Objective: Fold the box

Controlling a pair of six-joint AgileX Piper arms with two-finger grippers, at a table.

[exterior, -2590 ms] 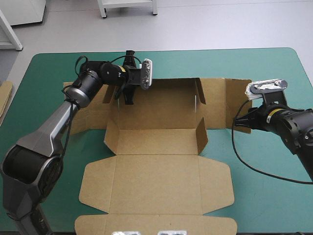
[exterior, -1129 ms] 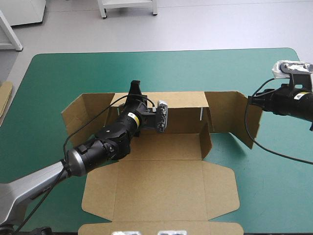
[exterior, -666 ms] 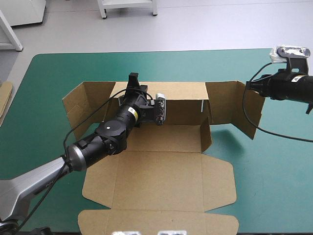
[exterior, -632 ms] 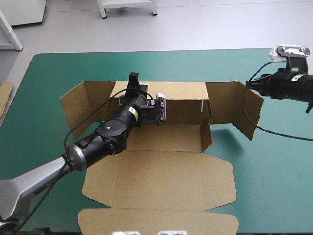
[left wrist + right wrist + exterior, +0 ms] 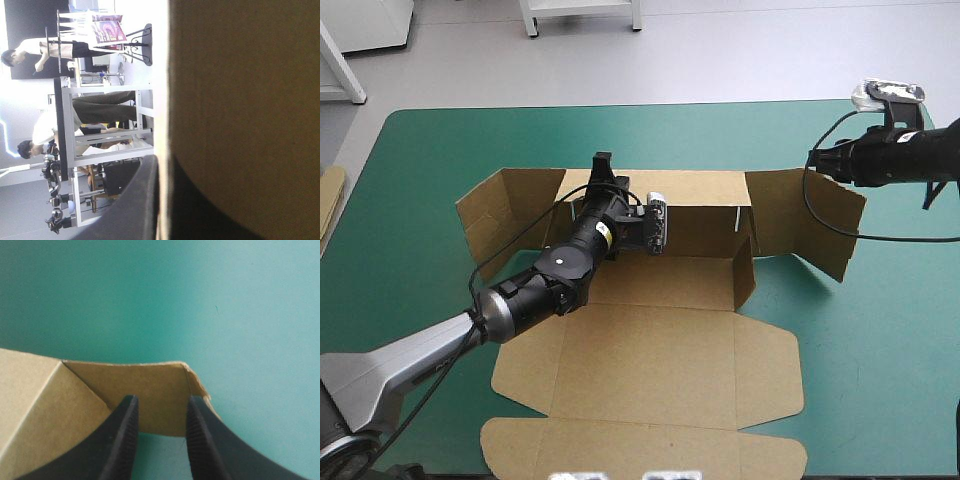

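The back wall (image 5: 700,200) of the box (image 5: 650,350) now stands, pinched by your left gripper (image 5: 603,162). Your right gripper (image 5: 159,401), fingers parted and empty, has reached the side flap (image 5: 800,215), ready to fold it.

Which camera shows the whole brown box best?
The high view: almost the whole box shows, walls raised, lid flat. The left wrist view shows only one brown wall up close; the right wrist view only a flap corner.

Bright, even light; soft shadows
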